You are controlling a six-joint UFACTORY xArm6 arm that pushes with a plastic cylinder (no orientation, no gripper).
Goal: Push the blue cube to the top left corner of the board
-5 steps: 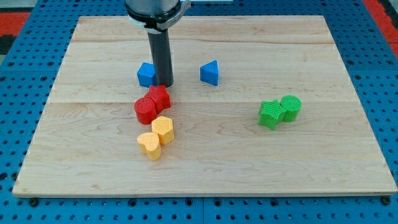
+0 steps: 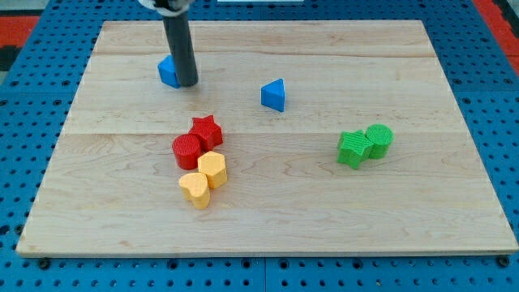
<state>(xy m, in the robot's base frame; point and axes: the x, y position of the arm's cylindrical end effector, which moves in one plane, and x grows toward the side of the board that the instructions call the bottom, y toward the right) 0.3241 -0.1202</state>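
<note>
Blue plastic cube [image 2: 168, 72] sits on pale wooden tabletop [image 2: 268, 203], up & left of red star-shaped block [image 2: 206, 130]. My tip [image 2: 187, 83], a plain rod tool w/ nothing to open or hold, touches cube's right side. Blue triangular block [image 2: 274, 95] lies right of cube.

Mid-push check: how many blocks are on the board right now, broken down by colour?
Blue: 2, the blue cube beside my tip and the blue triangular block
Red: 2, red star, red cylinder
Yellow: 2
Green: 2
Total: 8
</note>
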